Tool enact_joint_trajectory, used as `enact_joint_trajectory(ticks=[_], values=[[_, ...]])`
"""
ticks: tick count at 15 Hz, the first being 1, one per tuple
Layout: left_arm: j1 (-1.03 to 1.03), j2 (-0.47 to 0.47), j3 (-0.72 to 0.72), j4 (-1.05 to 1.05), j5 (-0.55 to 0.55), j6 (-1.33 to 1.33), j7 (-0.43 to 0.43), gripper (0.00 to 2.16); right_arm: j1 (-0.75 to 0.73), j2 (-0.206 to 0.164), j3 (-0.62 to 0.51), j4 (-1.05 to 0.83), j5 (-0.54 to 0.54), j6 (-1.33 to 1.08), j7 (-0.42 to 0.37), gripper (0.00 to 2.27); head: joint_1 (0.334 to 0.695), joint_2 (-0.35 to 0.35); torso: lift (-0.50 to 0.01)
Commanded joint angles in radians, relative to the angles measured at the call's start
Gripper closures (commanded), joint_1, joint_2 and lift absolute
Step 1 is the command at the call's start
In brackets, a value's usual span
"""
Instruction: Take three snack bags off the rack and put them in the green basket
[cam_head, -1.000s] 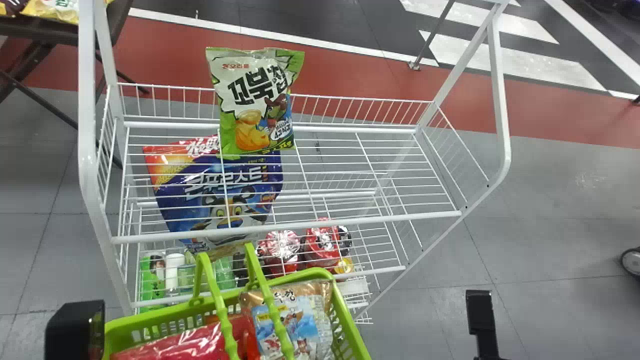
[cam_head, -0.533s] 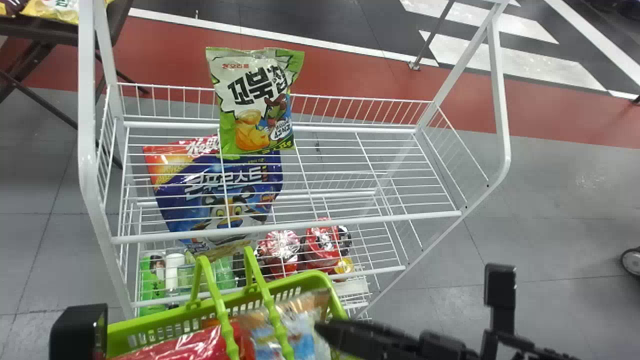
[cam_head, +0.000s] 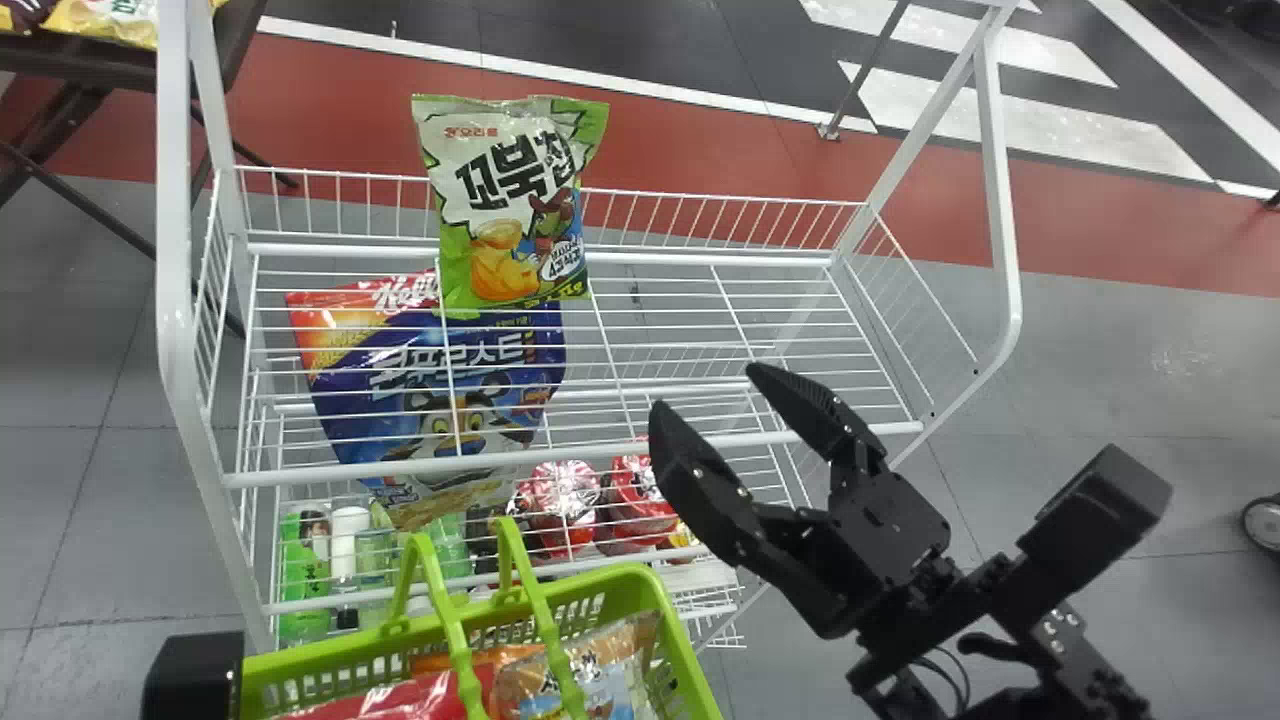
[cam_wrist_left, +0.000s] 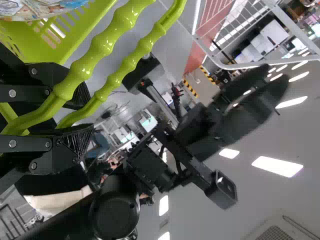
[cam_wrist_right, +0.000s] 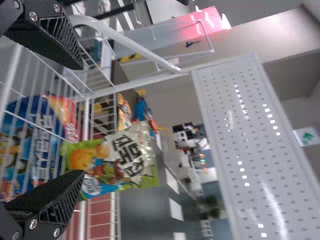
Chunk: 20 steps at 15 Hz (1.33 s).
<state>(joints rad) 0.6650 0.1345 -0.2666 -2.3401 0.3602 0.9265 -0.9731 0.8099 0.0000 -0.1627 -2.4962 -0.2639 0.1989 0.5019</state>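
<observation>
Your snack bag (cam_head: 510, 200), white and green, stands on the rack's upper shelf (cam_head: 600, 452), toward the left part of it. It seems to lean on the wire back, which is likely what keeps so soft a bag upright with its printed face toward you.

Your right gripper (cam_head: 700, 390) is over the shelf's front bar, nearer you and to the right of the bag. Its fingers are wide apart with nothing between them, and that spread should leave room to take the bag by its sides.

Below, through the wires, a blue cereal bag (cam_head: 430, 390) lies on a lower level. I'd keep the fingertips above the wires, since they could snag there.

Your left gripper (cam_wrist_left: 90, 116) is closed on the handles (cam_wrist_left: 107, 40) of the green basket (cam_head: 690, 660), so the basket hangs close in front of the rack and the carry should be short. In it lie a red bag (cam_head: 400, 700) and a brown and clear one (cam_head: 605, 665), so this is probably your third pick. Next, line up with the bag, close gently so it doesn't slip or crush, then lift it clear of the bar. The handles stand up over the basket's opening and could catch the bag; come in beside them.
</observation>
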Motion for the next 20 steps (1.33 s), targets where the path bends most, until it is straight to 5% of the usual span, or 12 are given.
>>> enact_joint_trajectory(ticks=[1,3,7,20], values=[[-0.002,-0.001,-0.019,-0.001,-0.024,0.058,-0.009,0.92,0.026,0.001,0.106,0.014,0.092,-0.077,-0.092,0.07,0.695,-0.35,-0.02],[-0.001,0.001,-0.037,0.002,-0.032,0.061,-0.009,0.92,0.035,0.001,0.141,0.031,0.117,-0.083,-0.163,0.07,0.695,-0.35,-0.02],[0.008,0.004,-0.04,0.002,-0.032,0.061,-0.01,0.92,0.041,0.001,0.147,0.056,0.115,-0.062,-0.186,0.07,0.695,-0.35,-0.02],[0.01,0.008,-0.062,0.004,-0.041,0.07,-0.01,0.92,0.017,0.001,0.123,0.091,0.08,-0.062,-0.187,0.08,0.695,-0.35,-0.02]])
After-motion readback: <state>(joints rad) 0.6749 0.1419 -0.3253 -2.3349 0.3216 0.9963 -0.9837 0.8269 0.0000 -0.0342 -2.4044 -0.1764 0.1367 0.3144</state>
